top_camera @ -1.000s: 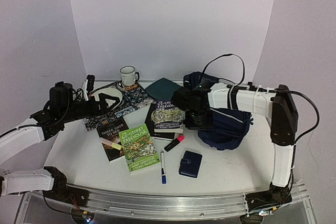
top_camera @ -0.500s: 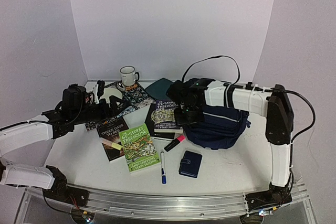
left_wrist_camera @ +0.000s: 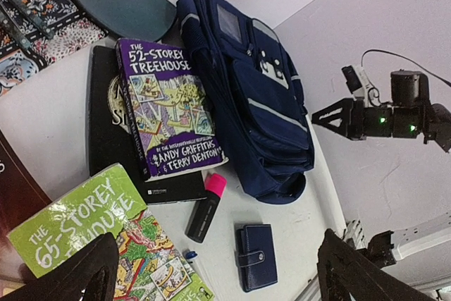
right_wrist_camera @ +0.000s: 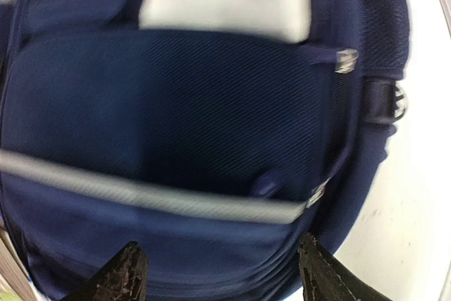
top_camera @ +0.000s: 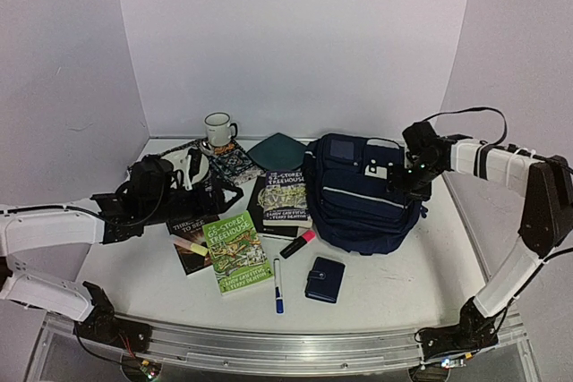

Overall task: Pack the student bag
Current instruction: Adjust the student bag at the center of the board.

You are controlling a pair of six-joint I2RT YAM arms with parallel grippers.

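Observation:
The student bag, a large navy backpack with a thin white stripe, lies front up at the right of the table; it also shows as the bag and, blurred, the bag. My right gripper hovers over its right side, open, with only bag fabric showing between the jaws of this gripper. Over the books on the left, my left gripper is wide open and empty; from the wrist, this gripper frames the pink highlighter and the navy wallet.
A purple Treehouse book lies on a black book beside the bag. In front lie a green Treehouse book, a dark book, a highlighter, a pen and a wallet. A mug, patterned cloth and teal plate sit behind.
My right gripper opened, let go of the bag and drew back to the right. The bag settled flat with its front up. My left arm moved right toward the books.

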